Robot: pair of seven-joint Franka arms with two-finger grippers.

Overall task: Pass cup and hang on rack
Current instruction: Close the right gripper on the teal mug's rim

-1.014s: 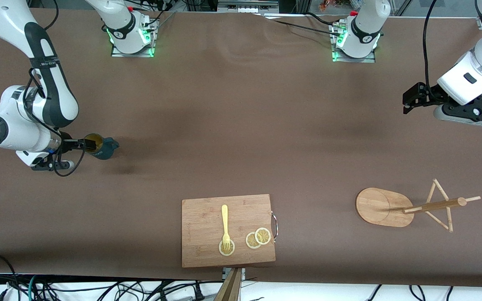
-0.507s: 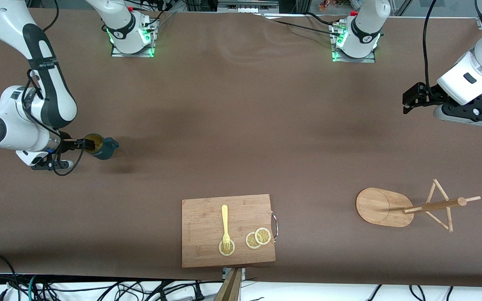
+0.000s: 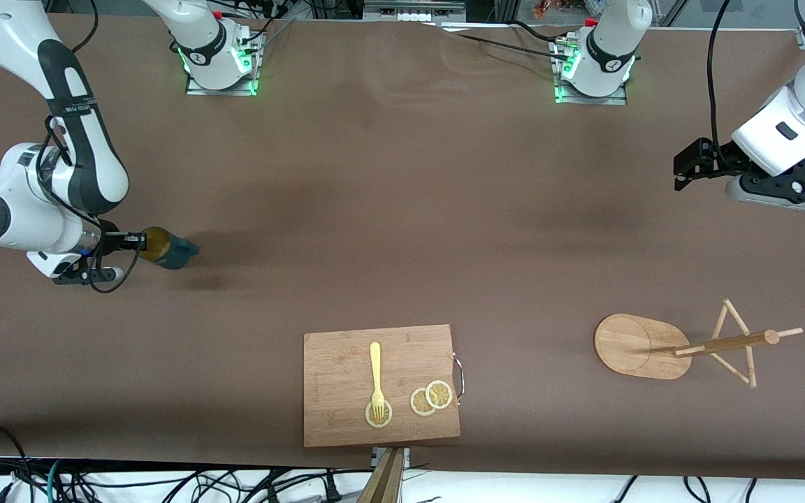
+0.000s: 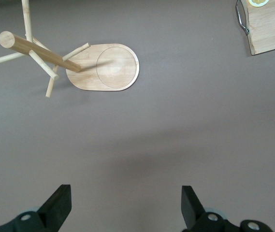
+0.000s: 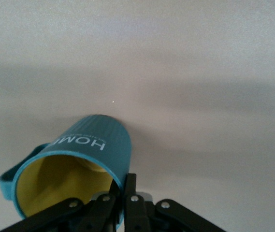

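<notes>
Cup [image 3: 168,251] has shifted slightly since half a second ago: the teal wall now shows less from the front camera, while the left arm and everything else on the table sit where they were.

Right gripper [image 3: 141,242] is clamped on the cup's rim, one finger inside the yellow interior and one on the ribbed outer wall. The right wrist view shows this clearly, with the cup [image 5: 74,170] upright, white "HOME" lettering on its wall and the handle sticking out sideways. Cup stands on the table [image 3: 402,230], at the right arm's end of the worktop, about midway between the edge by the bases and the front camera's edge.

Left gripper [image 3: 686,166] hangs over the left arm's end of the table, near that end's edge, jaws spread wide with nothing between them. Left arm is waiting. Its wrist camera looks down on the table and rack with both fingertips [image 4: 59,201] well apart.

Rack [image 3: 682,345] stands toward the left arm's end, nearer the front camera's edge, oval base flat, post and pegs up.

Cutting board [image 3: 380,384] lies at the middle of the front camera's edge. A yellow fork [image 3: 376,377] and lemon slices [image 3: 431,398] lie on it.
</notes>
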